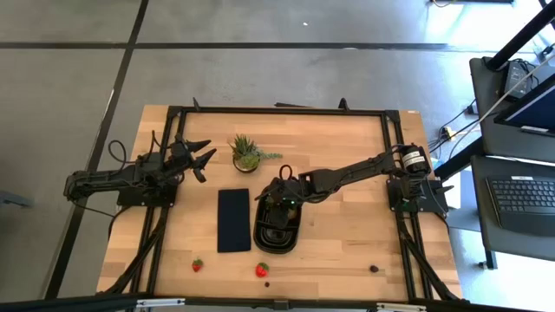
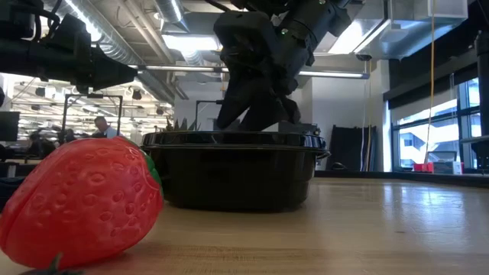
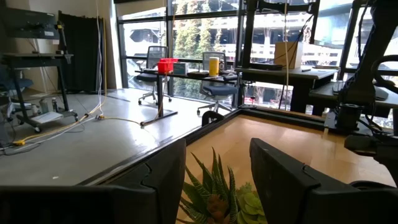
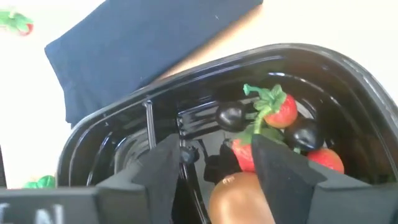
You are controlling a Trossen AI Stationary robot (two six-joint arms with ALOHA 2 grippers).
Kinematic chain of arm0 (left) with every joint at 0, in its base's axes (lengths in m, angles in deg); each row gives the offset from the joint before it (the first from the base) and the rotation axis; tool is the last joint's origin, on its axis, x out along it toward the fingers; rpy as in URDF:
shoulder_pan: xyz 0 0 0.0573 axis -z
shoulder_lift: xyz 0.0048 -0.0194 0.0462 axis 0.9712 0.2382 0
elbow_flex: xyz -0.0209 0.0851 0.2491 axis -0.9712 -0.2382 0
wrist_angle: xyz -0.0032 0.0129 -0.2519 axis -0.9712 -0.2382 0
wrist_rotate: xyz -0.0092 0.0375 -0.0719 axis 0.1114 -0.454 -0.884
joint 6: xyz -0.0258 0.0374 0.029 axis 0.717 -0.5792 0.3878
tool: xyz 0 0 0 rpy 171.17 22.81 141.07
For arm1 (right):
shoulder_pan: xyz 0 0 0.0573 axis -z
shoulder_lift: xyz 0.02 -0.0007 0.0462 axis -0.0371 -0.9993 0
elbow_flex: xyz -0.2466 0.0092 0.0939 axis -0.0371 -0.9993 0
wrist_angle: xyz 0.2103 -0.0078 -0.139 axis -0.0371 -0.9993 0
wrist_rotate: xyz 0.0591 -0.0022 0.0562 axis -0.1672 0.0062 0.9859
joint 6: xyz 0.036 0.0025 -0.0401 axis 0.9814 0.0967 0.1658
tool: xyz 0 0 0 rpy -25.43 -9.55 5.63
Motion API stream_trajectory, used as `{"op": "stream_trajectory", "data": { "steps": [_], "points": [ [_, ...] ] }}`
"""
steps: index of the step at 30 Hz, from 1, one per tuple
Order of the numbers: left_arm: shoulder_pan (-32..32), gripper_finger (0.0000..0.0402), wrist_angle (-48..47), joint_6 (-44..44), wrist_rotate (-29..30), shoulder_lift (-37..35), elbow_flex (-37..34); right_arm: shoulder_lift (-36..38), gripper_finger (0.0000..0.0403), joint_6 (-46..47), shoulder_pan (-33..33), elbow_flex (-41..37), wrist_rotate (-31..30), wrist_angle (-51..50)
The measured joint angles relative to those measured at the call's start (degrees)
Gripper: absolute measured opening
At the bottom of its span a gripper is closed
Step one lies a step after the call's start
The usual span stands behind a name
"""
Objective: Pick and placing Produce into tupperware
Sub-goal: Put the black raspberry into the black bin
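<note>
High view: right tool [image 1: 279, 201], part open and empty, hangs over the tupperware [image 1: 276, 236]; nearest loose strawberry [image 1: 262, 269] lies at 6 o'clock, right arm closer. Left tool [image 1: 205, 159] waits, half open.

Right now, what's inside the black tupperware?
The tupperware holds strawberries, three dark berries and a brown kiwi-like fruit. The right gripper hides part of the floor, open above it.
</note>
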Motion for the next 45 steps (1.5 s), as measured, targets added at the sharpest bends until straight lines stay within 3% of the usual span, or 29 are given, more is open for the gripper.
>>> {"op": "stream_trajectory", "data": {
  "steps": [11, 15, 18, 24, 28, 35, 38, 45],
  "points": [
    [0.0, 0.0171, 0.0, 0.0, 0.0, 0.0, 0.0, 0.0, 0.0356, -1.8, 0.0, 0.0, 2.7, -0.2],
    [0.0, 0.0171, 0.0, 0.0, 0.0, 0.0, 0.0, 0.0, 0.038, -3.7, 0.0, 0.3, 6.8, -0.8],
    [0.0, 0.0171, 0.0, 0.0, 0.0, 0.0, 0.0, 0.8, 0.0382, -7.1, -0.8, 2.3, 6.4, -2.6],
    [0.0, 0.0171, 0.0, 0.0, 0.0, 0.0, 0.0, 3.6, 0.0383, -5.8, -5.5, 10.6, -1.6, -29.1],
    [0.0, 0.0171, 0.0, 0.0, -0.2, 0.0, 0.0, 5.9, 0.0383, 8.3, -12.2, 12.9, -6.5, -40.9],
    [0.0, 0.0171, 0.0, 0.1, -0.3, 0.0, 0.0, 7.0, 0.0383, 51.4, -26.2, 9.6, -5.5, -50.8],
    [0.0, 0.0171, 0.0, 0.1, -0.3, 0.0, 0.0, 6.9, 0.0383, 64.2, -31.7, 7.6, -3.1, -50.1],
    [0.0, 0.0171, 0.0, 0.1, -0.3, 0.0, 0.0, 6.9, 0.0383, 76.0, -40.4, 4.6, -2.7, -48.3]
  ]
}}
